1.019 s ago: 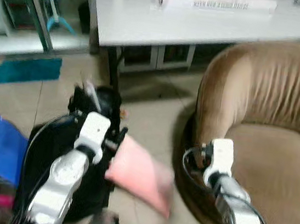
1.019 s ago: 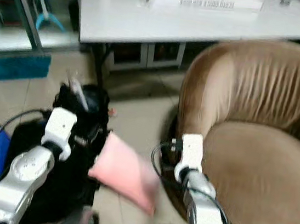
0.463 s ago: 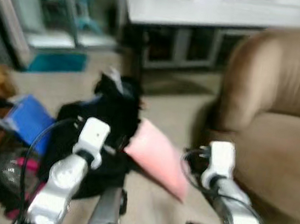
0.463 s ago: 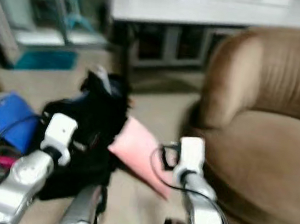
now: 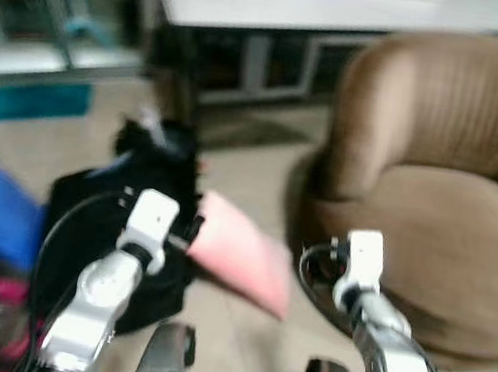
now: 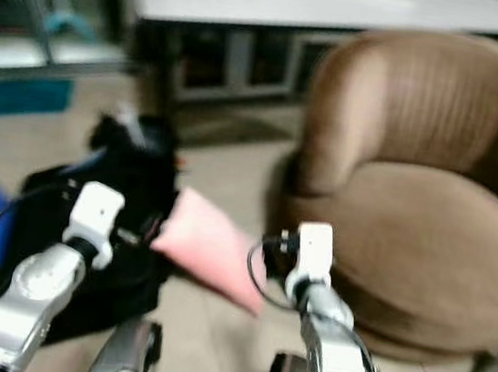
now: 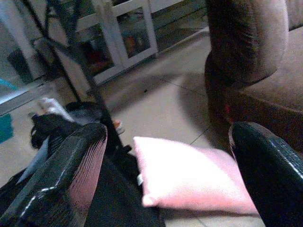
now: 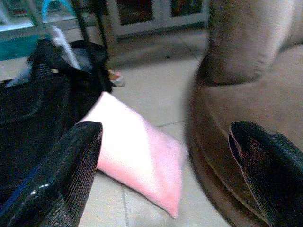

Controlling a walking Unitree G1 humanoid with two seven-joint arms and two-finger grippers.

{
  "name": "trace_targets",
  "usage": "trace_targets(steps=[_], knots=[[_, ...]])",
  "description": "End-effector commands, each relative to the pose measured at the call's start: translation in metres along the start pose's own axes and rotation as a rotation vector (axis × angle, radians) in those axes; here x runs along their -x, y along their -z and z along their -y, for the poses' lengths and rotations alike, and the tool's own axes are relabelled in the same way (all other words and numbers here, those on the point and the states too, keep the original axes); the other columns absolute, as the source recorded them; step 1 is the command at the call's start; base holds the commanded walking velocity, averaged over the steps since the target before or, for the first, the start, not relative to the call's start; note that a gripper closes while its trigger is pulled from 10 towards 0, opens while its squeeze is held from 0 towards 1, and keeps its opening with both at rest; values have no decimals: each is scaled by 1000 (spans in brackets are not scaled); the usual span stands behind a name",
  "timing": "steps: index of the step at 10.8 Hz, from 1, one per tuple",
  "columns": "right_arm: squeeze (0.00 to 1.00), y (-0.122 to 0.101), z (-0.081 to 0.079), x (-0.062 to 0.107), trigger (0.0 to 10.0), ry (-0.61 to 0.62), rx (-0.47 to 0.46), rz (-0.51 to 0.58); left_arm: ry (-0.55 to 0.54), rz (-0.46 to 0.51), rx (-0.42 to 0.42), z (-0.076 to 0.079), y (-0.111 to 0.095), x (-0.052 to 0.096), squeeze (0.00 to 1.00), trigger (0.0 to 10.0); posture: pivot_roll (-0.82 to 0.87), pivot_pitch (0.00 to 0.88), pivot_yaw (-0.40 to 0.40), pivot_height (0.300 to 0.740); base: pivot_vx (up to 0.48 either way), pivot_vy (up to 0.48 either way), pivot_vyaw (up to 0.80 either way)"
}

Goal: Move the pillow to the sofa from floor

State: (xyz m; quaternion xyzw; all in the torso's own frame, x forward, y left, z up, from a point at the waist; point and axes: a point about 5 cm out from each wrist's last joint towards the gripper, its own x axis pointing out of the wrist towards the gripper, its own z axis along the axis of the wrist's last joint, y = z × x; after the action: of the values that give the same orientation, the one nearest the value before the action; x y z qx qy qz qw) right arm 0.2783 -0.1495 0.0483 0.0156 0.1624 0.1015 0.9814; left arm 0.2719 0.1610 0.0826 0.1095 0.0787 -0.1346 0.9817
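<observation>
Pillow (image 5: 238,252), pink, lies on the floor (image 5: 251,172) between black bag (image 5: 106,222) and brown sofa (image 5: 429,210); left claw (image 7: 165,189) and right claw (image 8: 161,179) both gape, holding nothing.

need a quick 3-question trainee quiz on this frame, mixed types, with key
1. True or false: the pink pillow lies on the floor, leaning on the black bag.
2. Which piece of furniture stands on the robot's right side of the pillow?
A. brown sofa
B. a bed
C. a bookshelf
3. Fill in: both the left hand and the right hand are ____, and neither holds the pillow.

Key
1. True.
2. A; the white table stands behind it.
3. open
</observation>
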Motion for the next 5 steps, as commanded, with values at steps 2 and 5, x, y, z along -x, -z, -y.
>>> trace_targets(steps=[2, 5], knots=[[0, -2, 6, 1, 10000, 19, 7, 3, 24, 28, 5, 5, -6, -3, 0, 10000, 36, 0, 48, 595, 358, 0, 0], [0, -2, 7, 1, 10000, 20, 10, 1, 23, 24, 13, 6, -5, -3, 0, 10000, 36, 0, 45, 595, 360, 0, 0]])
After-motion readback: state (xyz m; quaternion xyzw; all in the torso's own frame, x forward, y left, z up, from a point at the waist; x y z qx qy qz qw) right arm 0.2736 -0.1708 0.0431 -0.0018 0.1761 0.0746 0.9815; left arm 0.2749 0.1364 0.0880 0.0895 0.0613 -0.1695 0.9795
